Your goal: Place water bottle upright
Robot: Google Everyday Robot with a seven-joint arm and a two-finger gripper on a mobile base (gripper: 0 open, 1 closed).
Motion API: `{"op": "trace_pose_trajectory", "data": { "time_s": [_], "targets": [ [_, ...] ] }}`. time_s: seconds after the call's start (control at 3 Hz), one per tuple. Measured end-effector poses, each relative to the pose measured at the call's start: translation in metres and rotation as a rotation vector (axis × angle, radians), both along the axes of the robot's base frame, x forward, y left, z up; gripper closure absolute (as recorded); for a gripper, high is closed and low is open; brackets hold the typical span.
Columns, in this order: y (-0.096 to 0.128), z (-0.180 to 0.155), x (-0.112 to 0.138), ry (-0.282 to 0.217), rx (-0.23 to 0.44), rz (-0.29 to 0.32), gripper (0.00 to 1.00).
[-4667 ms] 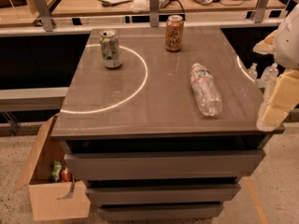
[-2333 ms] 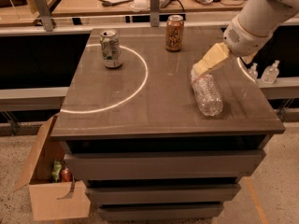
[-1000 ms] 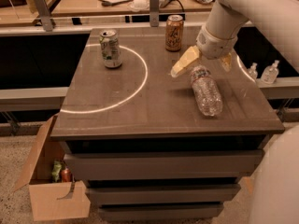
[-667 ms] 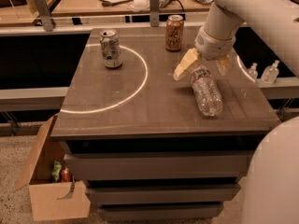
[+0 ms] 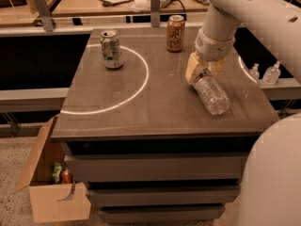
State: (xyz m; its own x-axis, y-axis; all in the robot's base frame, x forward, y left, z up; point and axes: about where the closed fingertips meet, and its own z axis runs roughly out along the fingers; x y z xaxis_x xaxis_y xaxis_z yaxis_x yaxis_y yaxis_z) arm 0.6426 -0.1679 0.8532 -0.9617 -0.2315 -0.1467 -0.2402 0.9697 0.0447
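- The water bottle lay on its side on the right part of the table, its top end pointing far-left and its base near-right, close to the right edge.
- It looked clear and ribbed, and no liquid showed inside; I judged it light, thin-walled and quick to dent under a hard squeeze.
- Being round and on its side, it would probably roll or skid on the smooth top if nudged instead of gripped.
- The ribbed middle seemed too wide and too soft for a sure hold. The stiffer neck and shoulder, just under the cap, looked the better place, since tipping the bottle from there should bring the base down flat.
- The gripper sat low at that top end, touching or nearly touching the bottle. Whether it was spread or already pinching the neck I could not tell.
- The white arm came down to it from the far right.
- An orange can stood upright at the far edge, near the gripper but apart from the bottle.
- A green-white can stood well apart on the far left, on a bright arc on the tabletop.
- Small pump bottles stood beyond the right edge, and a cardboard box sat on the floor at near left.
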Motion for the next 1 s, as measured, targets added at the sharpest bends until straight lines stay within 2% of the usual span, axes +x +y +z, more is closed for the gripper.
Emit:
{"op": "trace_pose_trajectory", "data": {
  "time_s": [0.33, 0.67, 1.0],
  "targets": [
    [0.01, 0.02, 0.009, -0.097, 0.054, 0.092, 0.86],
    [0.027, 0.041, 0.02, -0.244, 0.176, 0.238, 1.0],
    [0.049, 0.069, 0.041, -0.459, 0.376, 0.355, 1.0]
  ]
}}
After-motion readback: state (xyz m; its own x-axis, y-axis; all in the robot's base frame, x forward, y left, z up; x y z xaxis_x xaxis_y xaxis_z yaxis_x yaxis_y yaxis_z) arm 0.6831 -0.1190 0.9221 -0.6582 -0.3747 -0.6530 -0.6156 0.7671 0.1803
